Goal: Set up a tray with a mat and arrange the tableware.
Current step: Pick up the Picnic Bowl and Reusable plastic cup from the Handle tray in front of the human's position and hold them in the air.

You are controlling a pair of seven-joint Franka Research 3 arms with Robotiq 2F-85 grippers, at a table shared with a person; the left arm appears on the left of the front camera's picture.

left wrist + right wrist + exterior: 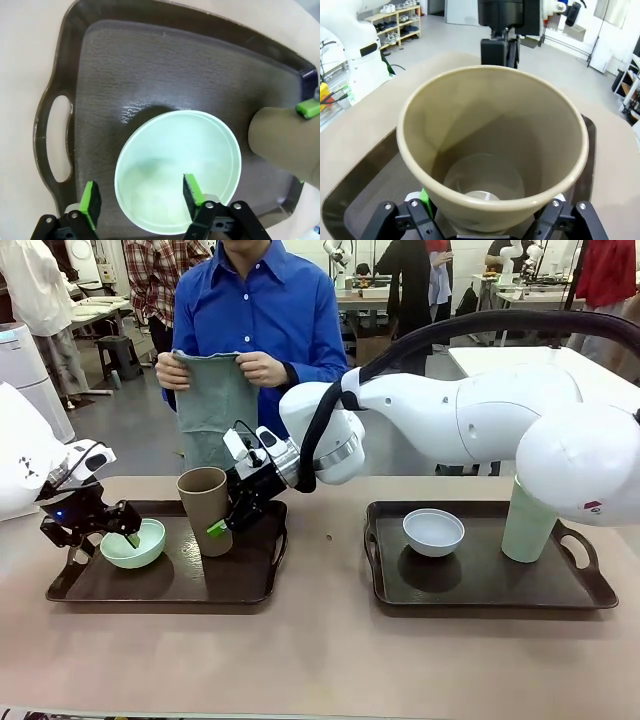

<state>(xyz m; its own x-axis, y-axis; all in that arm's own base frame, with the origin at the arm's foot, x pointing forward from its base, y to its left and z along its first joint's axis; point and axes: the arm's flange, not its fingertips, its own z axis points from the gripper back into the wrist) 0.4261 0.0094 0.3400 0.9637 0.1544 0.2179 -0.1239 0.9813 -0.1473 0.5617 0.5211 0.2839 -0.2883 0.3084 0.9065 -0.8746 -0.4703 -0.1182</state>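
The left pincer point(141, 198) was closing on the mint bowl's point(178, 170) rim, the right pincer point(224, 520) around the brown cup point(205, 508); hasty lifting could tip either.

We see the mint bowl point(133, 543) and tilted brown cup point(205, 510) left of the white bowl point(433, 532); the pale green cup point(527, 522) stands right of it.

Table with two trays

A pale tan table point(320, 660) carries two dark handled trays set side by side and well apart: the left tray point(180, 585) near the robot's left, the right tray point(480, 585) toward its right.
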